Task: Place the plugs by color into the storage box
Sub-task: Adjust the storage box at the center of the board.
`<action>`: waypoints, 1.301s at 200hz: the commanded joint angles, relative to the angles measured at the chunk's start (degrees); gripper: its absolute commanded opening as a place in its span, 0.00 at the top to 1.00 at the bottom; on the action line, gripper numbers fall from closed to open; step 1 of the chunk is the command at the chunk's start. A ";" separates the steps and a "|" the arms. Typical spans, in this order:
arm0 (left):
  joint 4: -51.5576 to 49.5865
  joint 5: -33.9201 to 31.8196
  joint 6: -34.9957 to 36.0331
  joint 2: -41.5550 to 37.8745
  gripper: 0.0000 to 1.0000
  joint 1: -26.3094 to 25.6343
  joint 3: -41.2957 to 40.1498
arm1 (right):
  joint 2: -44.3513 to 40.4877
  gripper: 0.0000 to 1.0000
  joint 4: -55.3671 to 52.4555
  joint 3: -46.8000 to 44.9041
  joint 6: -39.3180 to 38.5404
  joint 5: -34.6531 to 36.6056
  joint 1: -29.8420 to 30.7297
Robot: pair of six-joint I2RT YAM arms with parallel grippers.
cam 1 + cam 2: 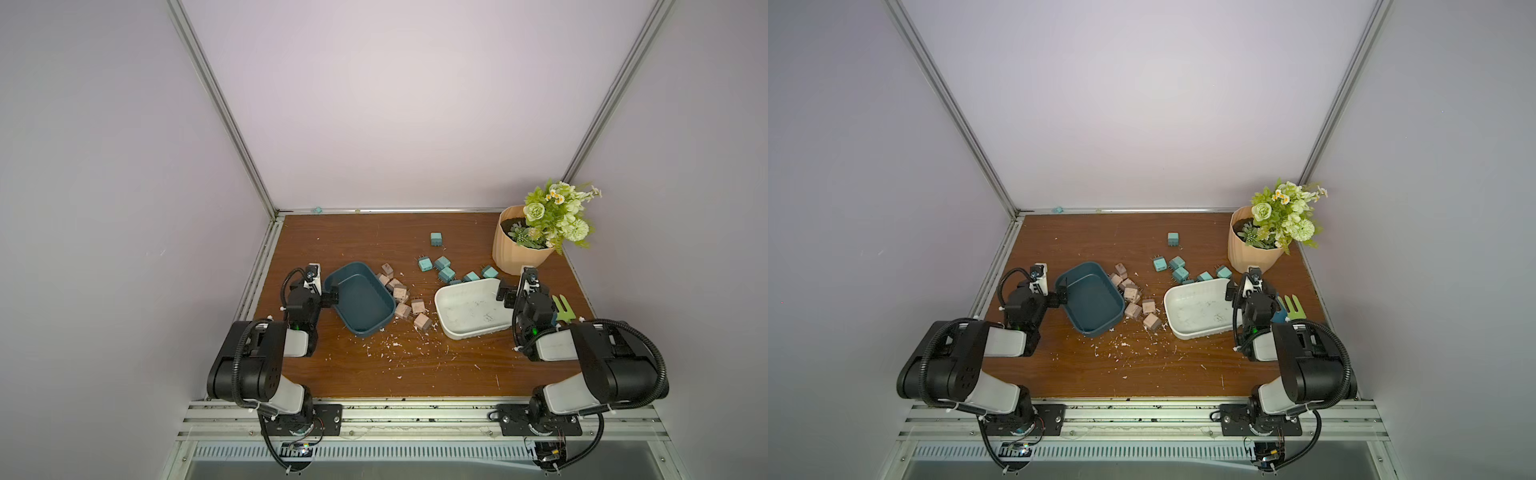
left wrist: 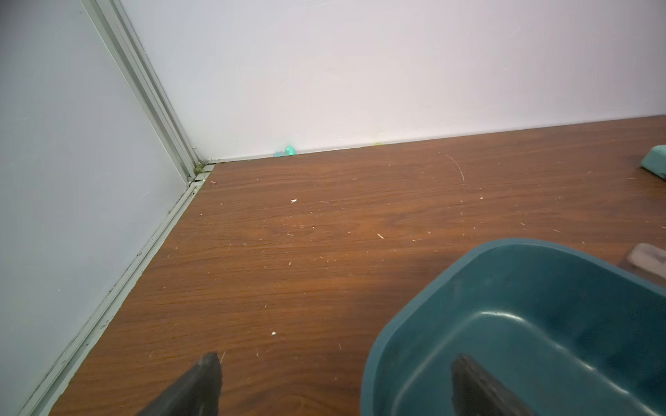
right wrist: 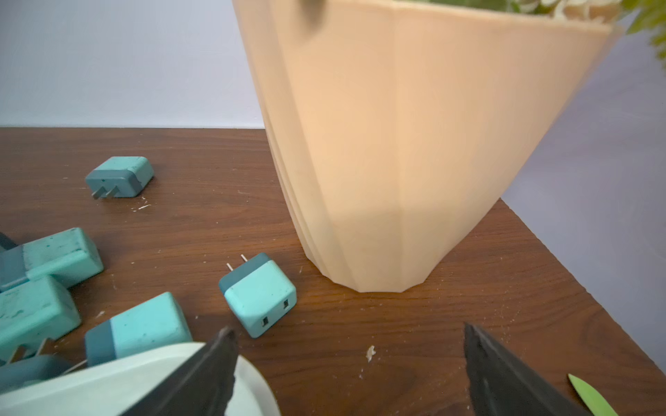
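Teal plug (image 3: 257, 300) just beyond spread right fingers (image 3: 209, 374).

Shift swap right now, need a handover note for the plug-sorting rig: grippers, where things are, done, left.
Left gripper: open, empty, jaws straddling the wall of the dark teal box.
Right gripper: open, empty, at the rim of the white box.
Tan plugs: clustered on the table beside the dark teal box.
Teal plugs: on the table behind the white box; lone teal plug farther back.
Done: nothing; no plug visible in either box.
Left: every plug, sorted by colour.
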 commanded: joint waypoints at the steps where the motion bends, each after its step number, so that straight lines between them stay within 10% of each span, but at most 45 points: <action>1: 2.00 -0.19 -0.88 -0.40 0.00 0.80 0.02 | 0.32 0.00 3.03 1.41 -0.34 0.09 -0.16; 226: 0.40 -1.37 -1.35 -0.73 0.00 0.78 0.86 | 0.01 0.00 3.46 1.29 -0.53 0.13 -0.14; 245: -3.77 -4.07 -3.34 -1.93 0.00 0.78 3.25 | -3.18 0.00 -15.58 10.21 -0.41 0.73 -0.15; 260: -28.10 -9.49 -6.51 -1.68 0.00 0.91 15.64 | -1.76 0.00 -36.70 23.31 0.77 3.03 -0.10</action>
